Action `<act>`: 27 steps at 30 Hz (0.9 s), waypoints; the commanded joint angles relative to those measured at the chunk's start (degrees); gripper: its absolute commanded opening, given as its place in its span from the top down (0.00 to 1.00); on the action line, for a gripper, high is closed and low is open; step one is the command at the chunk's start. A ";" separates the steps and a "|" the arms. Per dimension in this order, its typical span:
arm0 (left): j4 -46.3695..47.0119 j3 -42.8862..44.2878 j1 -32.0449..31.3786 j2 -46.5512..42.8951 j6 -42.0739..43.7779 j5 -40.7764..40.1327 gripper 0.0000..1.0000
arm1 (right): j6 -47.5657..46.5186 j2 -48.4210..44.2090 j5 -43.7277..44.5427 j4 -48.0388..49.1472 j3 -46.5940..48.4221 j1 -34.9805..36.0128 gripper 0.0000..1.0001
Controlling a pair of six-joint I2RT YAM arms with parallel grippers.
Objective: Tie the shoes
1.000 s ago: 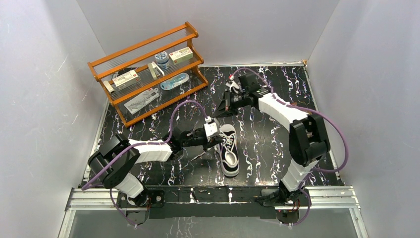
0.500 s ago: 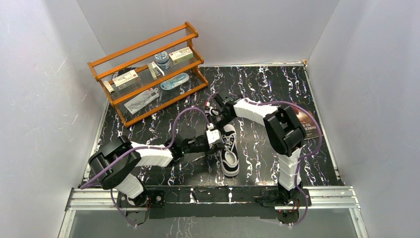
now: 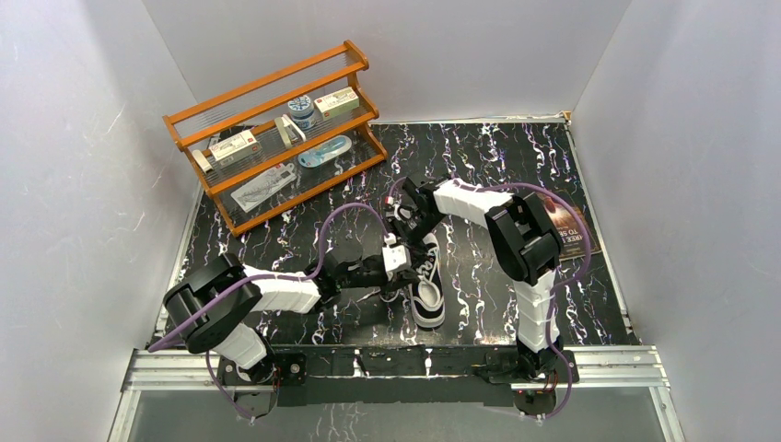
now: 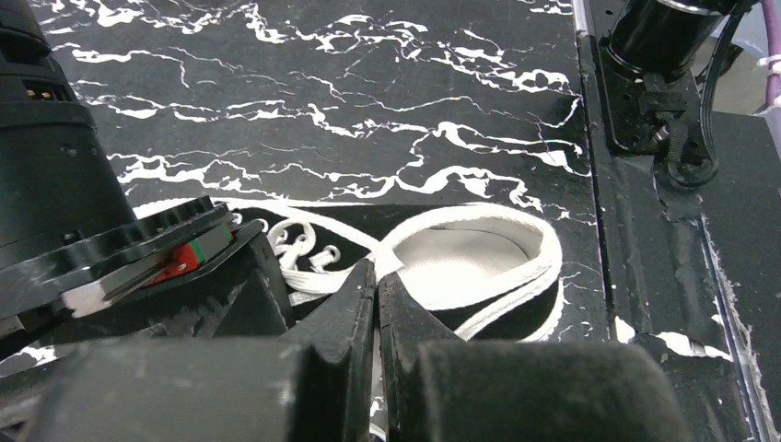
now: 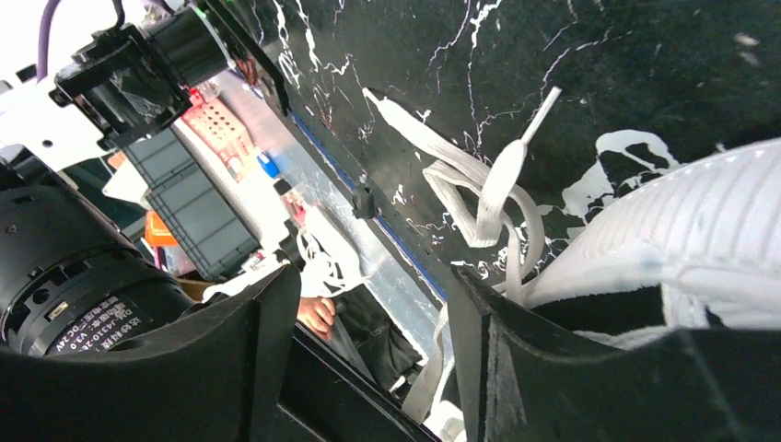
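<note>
Near the middle of the top view, on the black surface (image 3: 516, 166) with white marble veins, lies the shoe (image 3: 427, 296), a small black sneaker with a white sole. Its heel end points to the lower edge of the frame, and its upper end is covered by the two arms. The left arm reaches from the lower left, and the left fingers (image 3: 403, 274) are at the left side of the shoe. In the left wrist view the left fingers (image 4: 361, 299) are pressed together, with the tips just at the rim of the shoe (image 4: 465, 260) opening, where the pale inside is seen. The white laces (image 4: 299, 249) curl beside them, but it cannot be told if a lace is pinched between the tips. The right arm bends down from the right, and the right fingers (image 3: 410, 226) hang over the upper end of the shoe. In the right wrist view the right fingers (image 5: 267, 331) stand well apart and grip nothing. One lace strand hangs close to the inner face of the right-hand one. Beyond them the laces (image 5: 488, 198) lie loose on the surface, beside the white toe cap (image 5: 681, 239). At the upper left of the top view stands a wooden rack (image 3: 276, 120) with small boxes, and a booklet (image 3: 573, 238) lies at the right, partly under the right arm.
</note>
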 commanded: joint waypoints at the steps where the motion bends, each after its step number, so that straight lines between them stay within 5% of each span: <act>1: 2.82 -0.60 0.62 -1.67 0.21 -1.72 1.00 | -0.47 -2.61 -1.65 -6.14 4.21 0.07 0.29; 10: 2.68 -0.45 0.79 -0.54 -6.56 -5.03 1.00 | 1.97 -15.50 9.60 -4.92 6.79 -7.02 0.10; 16: 1.19 2.43 2.09 1.93 -15.09 -3.98 1.00 | -1.27 -30.48 22.31 1.81 -7.05 -9.59 0.02; 27: -10.43 9.01 6.84 3.91 -18.29 2.15 1.00 | -20.45 -57.13 27.33 22.64 -29.83 2.55 0.05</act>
